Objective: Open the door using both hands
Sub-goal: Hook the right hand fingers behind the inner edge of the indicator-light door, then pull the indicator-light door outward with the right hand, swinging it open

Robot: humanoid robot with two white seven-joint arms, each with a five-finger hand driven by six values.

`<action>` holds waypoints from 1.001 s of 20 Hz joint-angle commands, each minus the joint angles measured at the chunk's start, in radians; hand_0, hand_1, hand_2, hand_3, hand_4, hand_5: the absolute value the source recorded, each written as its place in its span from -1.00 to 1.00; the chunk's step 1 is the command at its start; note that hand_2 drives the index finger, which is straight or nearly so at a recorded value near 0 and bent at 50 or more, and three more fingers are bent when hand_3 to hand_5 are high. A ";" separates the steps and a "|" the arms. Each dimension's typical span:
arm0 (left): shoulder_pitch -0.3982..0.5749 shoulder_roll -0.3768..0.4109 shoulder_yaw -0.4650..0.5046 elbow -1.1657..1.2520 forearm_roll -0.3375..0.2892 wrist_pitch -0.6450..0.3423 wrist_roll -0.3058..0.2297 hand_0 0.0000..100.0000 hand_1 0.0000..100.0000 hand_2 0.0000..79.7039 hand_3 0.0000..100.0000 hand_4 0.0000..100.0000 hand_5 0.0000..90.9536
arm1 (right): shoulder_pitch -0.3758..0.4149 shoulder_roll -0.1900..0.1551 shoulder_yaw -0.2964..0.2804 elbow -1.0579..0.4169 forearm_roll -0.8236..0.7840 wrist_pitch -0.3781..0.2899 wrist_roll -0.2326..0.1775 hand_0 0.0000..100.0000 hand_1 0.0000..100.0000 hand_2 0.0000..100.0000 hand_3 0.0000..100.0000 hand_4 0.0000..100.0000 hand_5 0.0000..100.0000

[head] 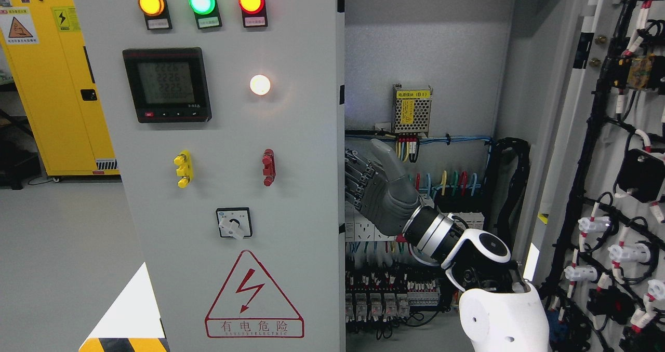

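Head view: the left door [234, 186] filled the picture's left and middle, its panel bearing lamps [201, 1], a meter [167, 84] and a warning sign [253, 297]. The right hand [376, 188], reaching from the lower right, had its open fingers [356, 178] reaching behind that door's right edge, the cabinet's wiring [415, 180] behind.

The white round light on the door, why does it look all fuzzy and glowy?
In the head view, the white lamp is overexposed, its halo spilling onto the grey door; the three coloured lamps glow likewise, while the robot hand stays sharp.
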 commanded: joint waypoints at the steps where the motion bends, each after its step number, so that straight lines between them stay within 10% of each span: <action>1: 0.000 -0.029 0.000 0.000 0.000 0.000 0.001 -1.00 -1.00 -1.00 -1.00 -1.00 -1.00 | -0.004 0.000 0.027 -0.002 -0.001 0.008 0.007 -0.56 -1.00 -1.00 -1.00 -1.00 -1.00; 20: 0.000 -0.028 0.000 0.001 0.000 0.000 0.001 -1.00 -1.00 -1.00 -1.00 -1.00 -1.00 | 0.033 0.003 0.032 -0.088 -0.005 0.036 0.035 -0.56 -1.00 -1.00 -1.00 -1.00 -1.00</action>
